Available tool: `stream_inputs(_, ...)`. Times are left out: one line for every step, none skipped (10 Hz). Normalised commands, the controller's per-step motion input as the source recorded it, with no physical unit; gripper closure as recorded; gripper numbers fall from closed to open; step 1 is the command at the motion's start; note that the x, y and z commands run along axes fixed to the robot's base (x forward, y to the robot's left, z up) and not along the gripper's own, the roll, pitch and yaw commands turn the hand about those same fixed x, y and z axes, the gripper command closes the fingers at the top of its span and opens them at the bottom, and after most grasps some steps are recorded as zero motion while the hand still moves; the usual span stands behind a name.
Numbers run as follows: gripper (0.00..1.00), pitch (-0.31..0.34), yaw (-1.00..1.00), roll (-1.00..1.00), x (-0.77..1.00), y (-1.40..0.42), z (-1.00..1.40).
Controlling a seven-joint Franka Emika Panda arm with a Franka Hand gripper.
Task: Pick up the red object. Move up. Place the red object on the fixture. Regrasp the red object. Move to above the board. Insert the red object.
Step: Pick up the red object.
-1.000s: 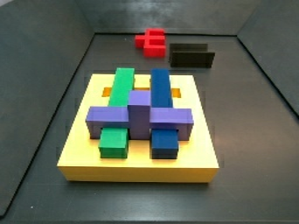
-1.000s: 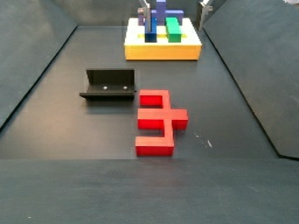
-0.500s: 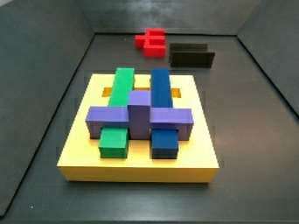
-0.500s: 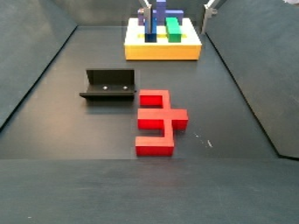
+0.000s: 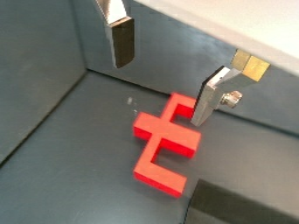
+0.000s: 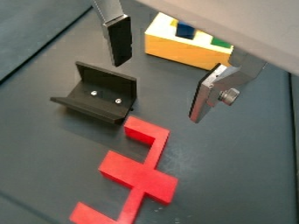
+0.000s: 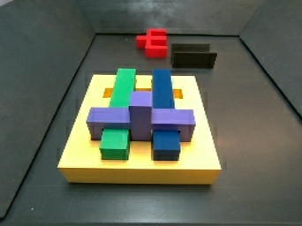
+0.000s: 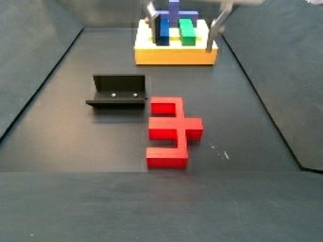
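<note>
The red object lies flat on the dark floor, and shows in both wrist views and far back in a side view. The fixture stands just beside it. The yellow board holds green, blue and purple bars. My gripper is open and empty, raised above the floor with the red object below it. In a side view the gripper shows at the top edge, in front of the board.
Dark walls enclose the floor on all sides. A corner of the fixture shows at the edge of a wrist view.
My gripper's fingers have come further into the side view at its top edge. The red object, fixture and board have not moved.
</note>
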Motion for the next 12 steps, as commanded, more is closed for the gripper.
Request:
stream_inputs(0.0,-0.116,-0.57,-0.22,0.08,0.27,-0.25)
stream_inputs(0.0,-0.089,-0.61,-0.16,0.07,0.27,-0.27)
stream_inputs(0.0,-0.059,-0.67,-0.12,0.05,0.26,-0.3)
stream_inputs(0.0,-0.05,-0.66,-0.15,0.03,0.21,-0.31)
stream_inputs(0.0,-0.076,-0.7,-0.19,0.05,0.14,-0.26)
stream_inputs(0.0,-0.131,-0.65,-0.27,0.02,0.11,-0.22)
stream_inputs(0.0,-0.184,-0.58,-0.35,0.0,0.12,-0.22)
stream_inputs(0.0,-0.163,-0.63,-0.31,0.0,0.1,-0.21)
stream_inputs(0.0,-0.149,-0.65,-0.28,0.0,0.1,-0.21)
stream_inputs(0.0,-0.146,-0.66,-0.26,0.0,0.1,-0.2)
stream_inputs(0.0,-0.136,-0.65,-0.23,0.0,0.13,-0.19)
stream_inputs(0.0,-0.123,-0.67,-0.21,0.0,0.13,-0.19)
